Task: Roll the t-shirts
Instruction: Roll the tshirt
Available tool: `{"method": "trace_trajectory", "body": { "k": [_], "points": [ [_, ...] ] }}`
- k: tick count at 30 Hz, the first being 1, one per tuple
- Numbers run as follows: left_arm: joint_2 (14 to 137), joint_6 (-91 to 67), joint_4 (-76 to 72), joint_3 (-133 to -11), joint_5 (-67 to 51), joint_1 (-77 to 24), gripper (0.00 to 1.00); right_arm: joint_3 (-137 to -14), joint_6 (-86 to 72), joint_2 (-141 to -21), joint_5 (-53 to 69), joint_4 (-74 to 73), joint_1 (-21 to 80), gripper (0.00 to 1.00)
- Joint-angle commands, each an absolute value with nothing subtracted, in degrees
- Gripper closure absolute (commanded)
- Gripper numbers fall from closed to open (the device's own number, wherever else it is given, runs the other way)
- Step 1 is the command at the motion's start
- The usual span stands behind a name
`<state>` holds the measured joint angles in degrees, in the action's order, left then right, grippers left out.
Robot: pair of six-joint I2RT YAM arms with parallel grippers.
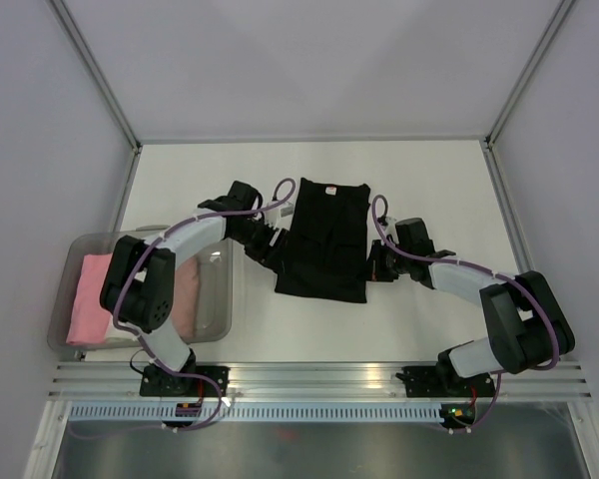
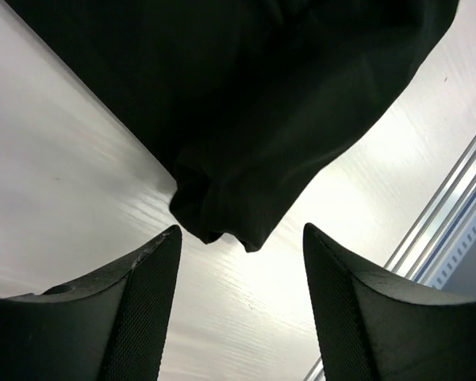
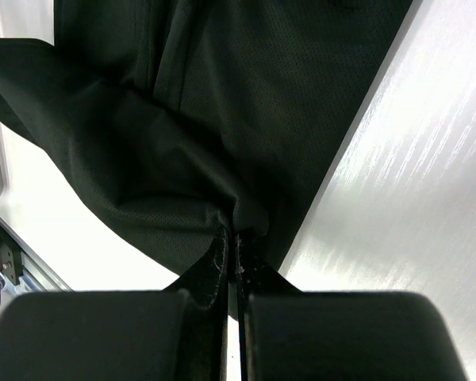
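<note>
White tabletop [image 1: 429, 200] is seen from above, closed in by pale panels on three sides, with a ribbed aluminium rail [image 1: 319, 374] along the near edge where both arm bases are bolted.

At the middle of the tabletop a black cloth t-shirt [image 1: 322, 239] is laid out flat as a long narrow shape, its neck end turned to the far side, where a small neck label [image 1: 331, 190] can just be made out. Its near hem is drawn out a little to either side.

And the left gripper [image 2: 239, 232] is found at the shirt's left edge, near the hem. Its fingers [image 2: 143, 302] are held well apart, and nothing is caught between them. A bunched corner of black cloth is seen just ahead of the fingertips, lying on the tabletop and not touched.

Over on the other side, the right gripper [image 3: 234, 246] is set at the shirt's right edge, also near the hem. Its fingers are pressed together and a pinch of the black cloth is clamped between them, the fabric being pulled into folds above the tips.

Far left, a clear plastic bin [image 1: 130, 233] is placed beside the left arm. A pink rolled t-shirt [image 1: 88, 299] is lying inside it against the left wall, and more pale cloth beside it is largely hidden by the arm.
</note>
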<state>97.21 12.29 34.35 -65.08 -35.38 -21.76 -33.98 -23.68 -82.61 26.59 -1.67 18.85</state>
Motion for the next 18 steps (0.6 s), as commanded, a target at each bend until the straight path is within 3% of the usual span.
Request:
{"method": "trace_trajectory", "body": {
  "k": [1,6,18],
  "points": [
    [99.31,8.89,36.21,-63.54,-32.69,-23.11,0.33,-36.39,-22.68,-83.14,26.1,0.18,18.55,1.0],
    [101.86,7.47,35.77,-64.86,-33.66,-23.64,0.38,-36.56,-22.41,-83.5,25.58,0.18,18.63,1.0],
    [103.62,4.14,33.76,-65.3,-39.28,-25.05,0.6,-36.38,-22.5,-83.05,24.61,-1.58,18.55,1.0]
  ]
}}
